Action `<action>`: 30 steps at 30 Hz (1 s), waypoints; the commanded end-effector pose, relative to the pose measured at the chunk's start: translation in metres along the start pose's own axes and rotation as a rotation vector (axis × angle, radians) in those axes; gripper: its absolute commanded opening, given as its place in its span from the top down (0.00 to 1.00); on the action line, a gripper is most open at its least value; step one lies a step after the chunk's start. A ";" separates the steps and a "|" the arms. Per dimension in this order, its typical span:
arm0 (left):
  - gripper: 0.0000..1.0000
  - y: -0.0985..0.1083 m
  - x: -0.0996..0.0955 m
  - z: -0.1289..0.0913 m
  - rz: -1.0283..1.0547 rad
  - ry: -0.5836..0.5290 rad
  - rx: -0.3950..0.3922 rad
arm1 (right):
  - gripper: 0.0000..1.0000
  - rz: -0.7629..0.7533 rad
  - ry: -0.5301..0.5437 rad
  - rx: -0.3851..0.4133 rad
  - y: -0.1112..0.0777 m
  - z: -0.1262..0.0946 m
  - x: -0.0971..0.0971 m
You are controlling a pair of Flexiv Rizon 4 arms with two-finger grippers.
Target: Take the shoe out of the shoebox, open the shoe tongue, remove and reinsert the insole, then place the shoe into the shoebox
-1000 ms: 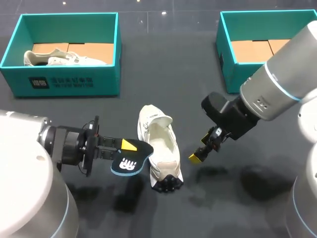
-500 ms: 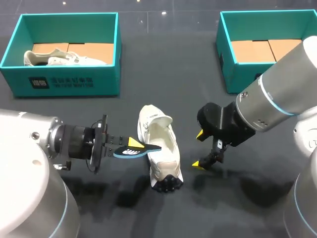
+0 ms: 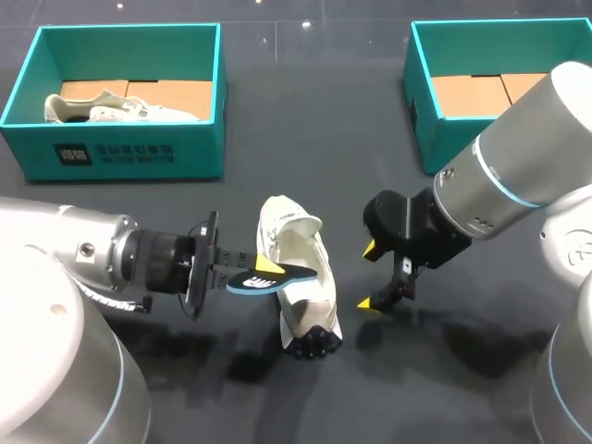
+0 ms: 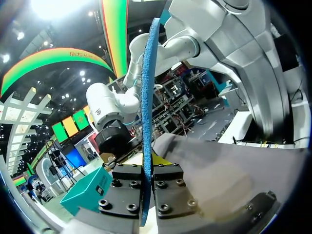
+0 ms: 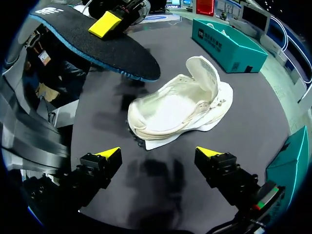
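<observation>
The left gripper (image 3: 265, 268) pinches one end of the insole (image 3: 246, 283), which looks light and bendy and juts over the shoe (image 3: 301, 242), so a grip near that end seems best, while the right gripper (image 3: 368, 276) hangs spread beside the shoe.

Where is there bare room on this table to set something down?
The widest bare stretch of table lies between the left shoebox and the right shoebox. The middle is crowded: the white shoe, the insole pinched in the left fingers over it, and the open right fingers close beside it.
</observation>
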State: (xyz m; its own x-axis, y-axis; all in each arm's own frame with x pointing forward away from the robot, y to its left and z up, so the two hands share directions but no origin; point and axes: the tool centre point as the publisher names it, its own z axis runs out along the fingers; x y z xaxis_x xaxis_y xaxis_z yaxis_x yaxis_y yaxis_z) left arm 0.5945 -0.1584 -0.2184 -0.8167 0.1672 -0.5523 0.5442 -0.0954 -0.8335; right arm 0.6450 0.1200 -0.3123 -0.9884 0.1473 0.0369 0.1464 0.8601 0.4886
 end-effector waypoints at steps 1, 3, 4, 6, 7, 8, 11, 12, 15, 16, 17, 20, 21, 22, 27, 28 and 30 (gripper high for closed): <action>1.00 0.006 0.001 0.007 -0.008 0.002 0.024 | 0.00 -0.051 -0.006 0.023 -0.001 0.006 -0.013; 1.00 0.005 0.002 0.010 -0.010 0.003 0.029 | 0.00 -0.084 0.004 0.032 -0.001 0.009 -0.020; 1.00 0.005 0.003 0.010 -0.011 0.003 0.030 | 0.00 -0.095 0.017 0.037 -0.002 0.010 -0.024; 1.00 0.004 0.004 0.011 -0.013 -0.002 0.034 | 0.00 -0.123 0.039 0.041 -0.002 0.014 -0.030; 1.00 0.004 0.004 0.012 -0.018 -0.008 0.039 | 0.00 -0.129 0.051 0.042 -0.003 0.016 -0.032; 1.00 0.005 0.004 0.012 -0.023 -0.011 0.042 | 0.00 -0.148 0.056 0.046 -0.004 0.017 -0.034; 1.00 0.007 0.006 0.014 -0.032 -0.020 0.048 | 0.00 -0.171 0.082 0.045 -0.005 0.022 -0.038; 1.00 0.009 0.006 0.015 -0.034 -0.020 0.048 | 0.00 -0.178 0.085 0.042 -0.005 0.024 -0.039; 1.00 0.012 0.008 0.016 -0.047 -0.030 0.051 | 0.00 -0.191 0.094 0.037 -0.006 0.030 -0.040; 1.00 0.012 0.009 0.016 -0.048 -0.035 0.049 | 0.00 -0.188 0.097 0.033 -0.006 0.031 -0.041; 1.00 0.012 0.009 0.016 -0.044 -0.040 0.047 | 0.00 -0.188 0.099 0.034 -0.006 0.033 -0.040; 1.00 0.013 0.009 0.016 -0.035 -0.050 0.044 | 0.00 -0.185 0.104 0.029 -0.005 0.037 -0.039; 1.00 0.013 0.009 0.016 -0.034 -0.051 0.043 | 0.00 -0.185 0.103 0.028 -0.004 0.038 -0.038; 1.00 0.013 0.009 0.015 -0.034 -0.053 0.044 | 0.00 -0.186 0.101 0.026 -0.004 0.039 -0.036; 1.00 0.018 0.008 0.015 -0.038 -0.069 0.046 | 0.00 -0.182 0.102 0.035 0.000 0.043 -0.030; 1.00 0.019 0.008 0.015 -0.039 -0.072 0.045 | 0.00 -0.184 0.107 0.046 0.001 0.045 -0.029; 1.00 0.021 0.008 0.015 -0.042 -0.077 0.044 | 0.00 -0.186 0.107 0.049 0.003 0.048 -0.027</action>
State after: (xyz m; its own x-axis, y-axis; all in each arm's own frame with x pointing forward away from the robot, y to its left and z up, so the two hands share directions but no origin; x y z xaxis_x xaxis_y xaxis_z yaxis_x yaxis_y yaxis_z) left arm 0.5970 -0.1716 -0.2371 -0.8513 0.1016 -0.5147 0.5015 -0.1303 -0.8553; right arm 0.6742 0.1331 -0.3512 -0.9965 -0.0699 0.0451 -0.0410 0.8847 0.4643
